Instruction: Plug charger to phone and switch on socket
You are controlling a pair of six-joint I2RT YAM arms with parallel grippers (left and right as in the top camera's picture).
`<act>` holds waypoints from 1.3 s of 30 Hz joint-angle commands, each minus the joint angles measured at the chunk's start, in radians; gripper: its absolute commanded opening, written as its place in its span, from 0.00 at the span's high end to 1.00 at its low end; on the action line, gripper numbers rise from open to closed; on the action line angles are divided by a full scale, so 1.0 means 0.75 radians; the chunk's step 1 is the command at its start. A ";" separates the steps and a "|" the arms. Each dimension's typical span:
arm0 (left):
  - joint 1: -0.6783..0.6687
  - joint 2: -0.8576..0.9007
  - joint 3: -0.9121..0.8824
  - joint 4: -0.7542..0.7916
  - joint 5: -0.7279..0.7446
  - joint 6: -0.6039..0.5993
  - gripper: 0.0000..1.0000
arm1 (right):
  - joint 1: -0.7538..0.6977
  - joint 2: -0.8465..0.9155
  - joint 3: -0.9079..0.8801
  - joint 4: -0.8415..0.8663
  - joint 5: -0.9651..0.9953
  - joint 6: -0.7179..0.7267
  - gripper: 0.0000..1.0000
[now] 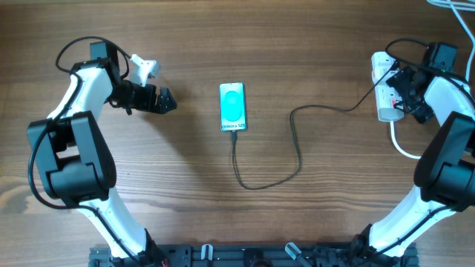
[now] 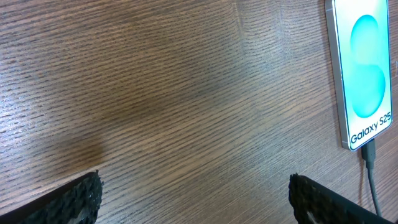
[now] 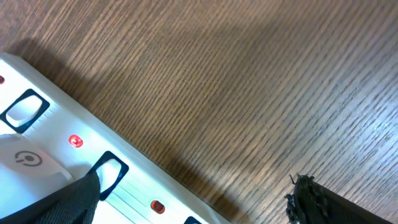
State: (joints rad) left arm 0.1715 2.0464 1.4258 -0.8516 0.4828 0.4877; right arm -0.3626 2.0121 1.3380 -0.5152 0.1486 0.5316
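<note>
The phone (image 1: 232,106) lies face up at the middle of the table, its light blue screen lit; the left wrist view shows it (image 2: 364,74) at the right edge. The thin black charger (image 1: 297,152) meets the phone's lower end, where its plug (image 2: 369,152) sits against the edge, then loops across to the socket (image 1: 385,89). My left gripper (image 1: 169,100) is open and empty, left of the phone, with its fingers (image 2: 74,199) over bare wood. My right gripper (image 1: 399,90) hangs open at the socket (image 3: 62,155), one finger (image 3: 62,205) above the white strip. A red light (image 3: 75,141) glows there.
A thick white cord (image 1: 401,144) curves down from the socket's near end. More white cable (image 1: 453,11) shows at the top right corner. The black arm cables run by both wrists. Bare wood lies between the phone and each gripper.
</note>
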 commanded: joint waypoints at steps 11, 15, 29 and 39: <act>0.005 -0.004 -0.001 0.000 -0.003 0.002 0.00 | 0.023 0.035 -0.032 -0.062 -0.019 -0.534 0.00; 0.005 -0.004 -0.001 0.000 -0.003 0.002 0.00 | 0.023 0.035 -0.032 -0.062 -0.019 -0.534 0.00; 0.005 -0.004 -0.001 0.000 -0.003 0.002 0.00 | 0.023 0.035 -0.032 -0.018 -0.020 -0.534 0.01; 0.005 -0.004 -0.001 0.000 -0.003 0.002 0.00 | 0.023 0.035 -0.032 0.209 -0.020 -0.534 0.00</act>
State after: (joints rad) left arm 0.1715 2.0464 1.4258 -0.8516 0.4828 0.4877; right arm -0.3622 1.9991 1.3228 -0.4297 0.1471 0.1238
